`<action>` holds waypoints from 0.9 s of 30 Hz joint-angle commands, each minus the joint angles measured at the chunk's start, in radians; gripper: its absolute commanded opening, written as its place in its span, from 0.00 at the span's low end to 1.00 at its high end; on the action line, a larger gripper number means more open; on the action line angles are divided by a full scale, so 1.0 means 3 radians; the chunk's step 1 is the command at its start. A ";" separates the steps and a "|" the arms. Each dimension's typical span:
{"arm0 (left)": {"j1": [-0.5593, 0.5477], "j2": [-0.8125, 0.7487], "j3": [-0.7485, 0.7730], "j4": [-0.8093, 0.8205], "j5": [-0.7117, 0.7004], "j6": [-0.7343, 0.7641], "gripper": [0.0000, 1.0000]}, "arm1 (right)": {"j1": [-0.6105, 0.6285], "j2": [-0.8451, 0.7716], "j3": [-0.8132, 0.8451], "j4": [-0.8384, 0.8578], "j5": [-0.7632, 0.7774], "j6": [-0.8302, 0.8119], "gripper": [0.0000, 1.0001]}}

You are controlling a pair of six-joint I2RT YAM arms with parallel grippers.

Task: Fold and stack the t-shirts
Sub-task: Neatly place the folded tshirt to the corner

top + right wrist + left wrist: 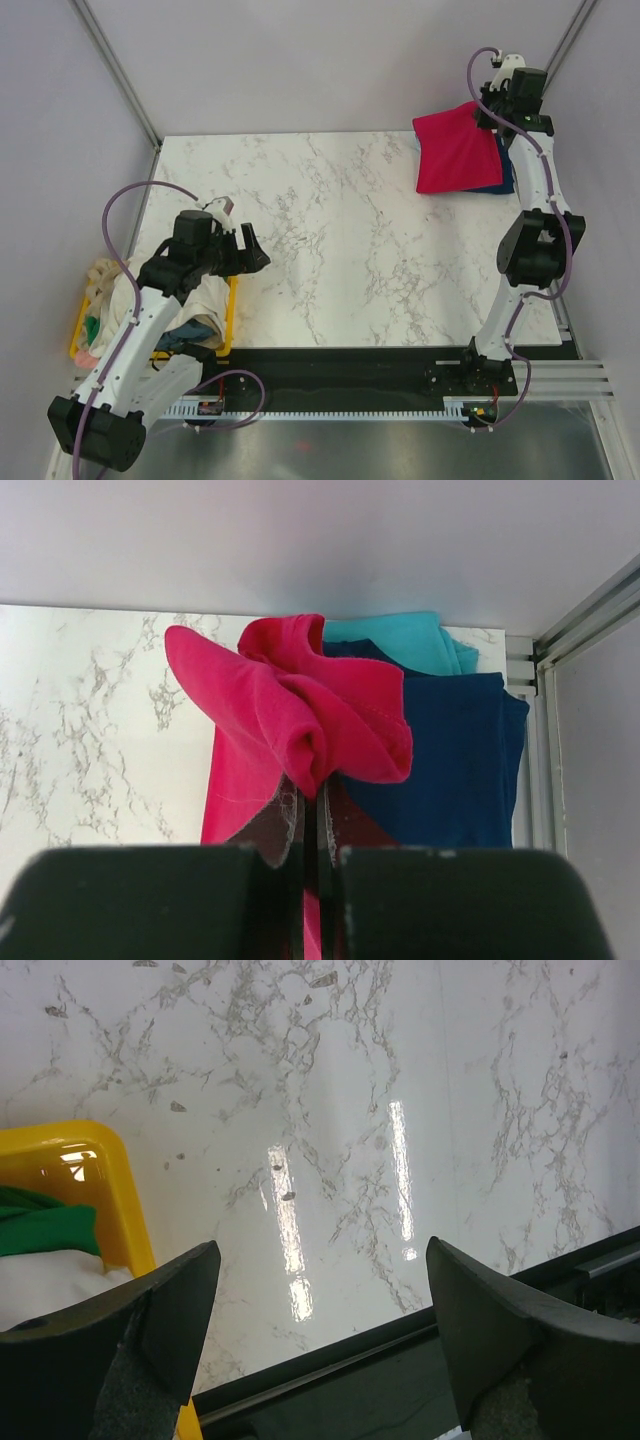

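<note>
placement matters: right gripper (312,825), clamped on the crimson tee (290,715), should lay it square over the navy tee (450,760) (left gripper (320,1300) hovers, jaws wide apart).

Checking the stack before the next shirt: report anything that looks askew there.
The red t-shirt covers the navy t-shirt, but one corner is bunched and lifted, pinched in the shut right pincer, so it is not flat.
</note>
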 commanded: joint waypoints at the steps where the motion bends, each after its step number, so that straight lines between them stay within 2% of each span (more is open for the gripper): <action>1: 0.0013 0.0025 -0.0024 0.0112 -0.0043 0.0048 0.91 | -0.0071 0.0099 0.0307 0.0153 -0.0132 0.0040 0.00; 11: 0.0013 0.0020 -0.0029 0.0112 -0.0074 0.0048 0.90 | -0.0249 0.0462 0.0715 0.0219 -0.0229 0.0137 0.00; 17: 0.0013 0.0020 -0.0034 0.0117 -0.0079 0.0043 0.90 | -0.0382 0.0892 0.1073 0.0413 -0.0316 0.0234 0.00; 26: 0.0013 0.0051 -0.0034 0.0117 -0.0104 0.0037 0.90 | -0.0465 0.1505 0.1053 0.0909 -0.0209 0.0255 0.00; 27: 0.0013 0.0046 -0.0034 0.0117 -0.0104 0.0037 0.90 | -0.0470 0.1612 0.1069 0.0975 -0.0102 0.0255 0.03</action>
